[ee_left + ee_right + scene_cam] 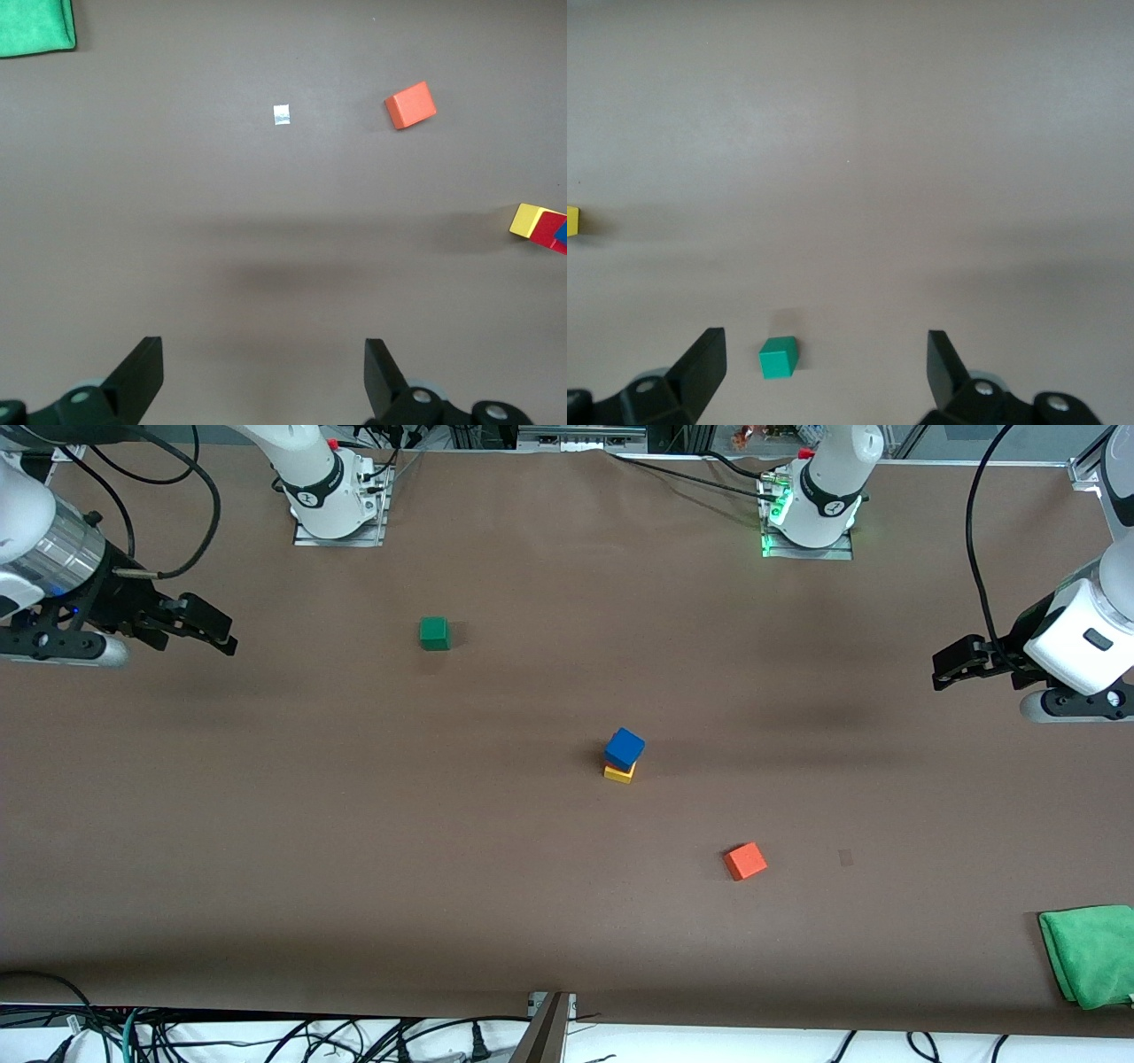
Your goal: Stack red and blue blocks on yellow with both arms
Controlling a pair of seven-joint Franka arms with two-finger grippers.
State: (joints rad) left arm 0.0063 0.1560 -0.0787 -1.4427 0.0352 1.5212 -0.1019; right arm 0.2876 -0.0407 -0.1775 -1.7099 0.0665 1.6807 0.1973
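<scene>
A stack stands mid-table. The blue block (625,747) is on top and the yellow cube (619,773) is at the bottom. The red block (551,230) shows between them in the left wrist view, beside the yellow cube (529,219) and a sliver of blue (562,234). My left gripper (946,669) is open and empty over bare table at the left arm's end; its view shows it open (264,372). My right gripper (221,638) is open and empty over the right arm's end; its view shows it open (826,367). An edge of the yellow cube (571,221) shows there.
A dark green cube (434,633) (778,357) sits farther from the front camera, toward the right arm's end. An orange cube (745,861) (410,104) lies nearer the front camera than the stack. A green cloth (1090,954) (34,27) lies at the left arm's end.
</scene>
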